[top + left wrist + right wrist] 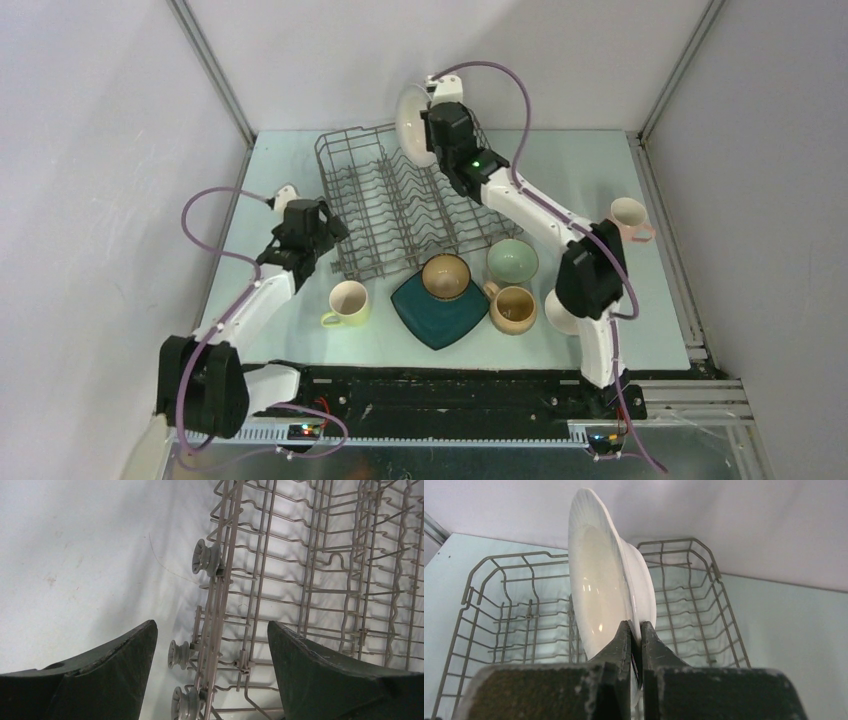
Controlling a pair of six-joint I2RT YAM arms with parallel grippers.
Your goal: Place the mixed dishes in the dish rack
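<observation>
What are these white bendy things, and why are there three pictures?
They are two robot arms bolted to a table. One picture looks down from above; the other two come from a camera on each wrist. The right gripper pinches a white round plate upright above the wire dish rack. The left gripper is open and empty at the rack's side. On the table: a yellow mug, a brown bowl on a dark teal square plate, a pale green bowl, a tan mug and a pink mug.
</observation>
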